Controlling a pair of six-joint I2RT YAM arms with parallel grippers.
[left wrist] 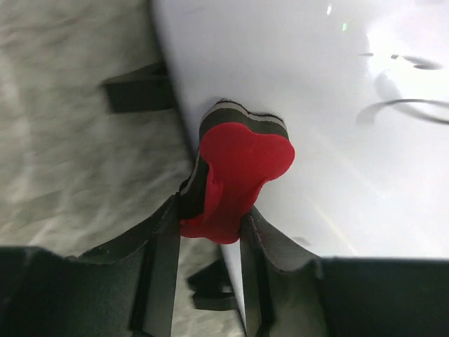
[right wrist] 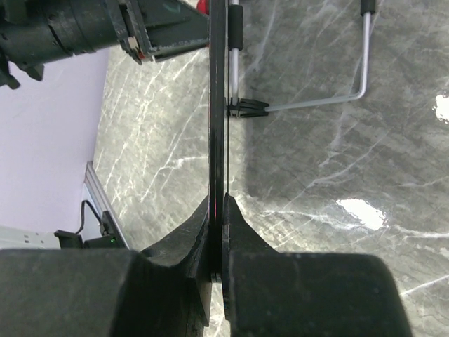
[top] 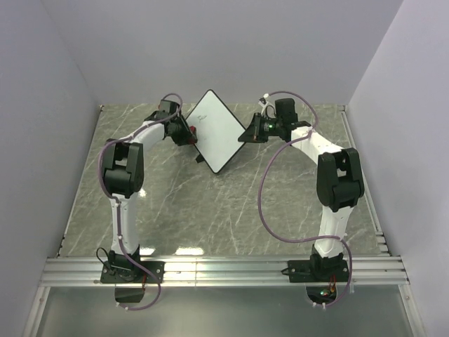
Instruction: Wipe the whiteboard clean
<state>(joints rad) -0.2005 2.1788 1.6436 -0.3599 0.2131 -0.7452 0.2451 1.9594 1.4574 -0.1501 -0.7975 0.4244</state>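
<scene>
The whiteboard (top: 216, 133) stands on edge at the back middle of the table, turned like a diamond. Small dark scribbles (top: 201, 120) mark its left part. My left gripper (top: 188, 135) is shut on a red eraser (left wrist: 238, 175) with a dark felt layer, pressed against the board's face (left wrist: 316, 91) near its left edge. Curved scribbles (left wrist: 407, 107) lie to the right of the eraser. My right gripper (top: 247, 133) is shut on the board's right edge. In the right wrist view the board (right wrist: 218, 105) shows edge-on between my gripper (right wrist: 218, 210).
The grey marble table (top: 210, 210) has white walls at the back and sides. A bent metal stand wire (right wrist: 337, 102) juts from the board's back. Black feet (left wrist: 137, 91) sit along the board's edge. Aluminium rails (top: 224, 270) run along the near edge.
</scene>
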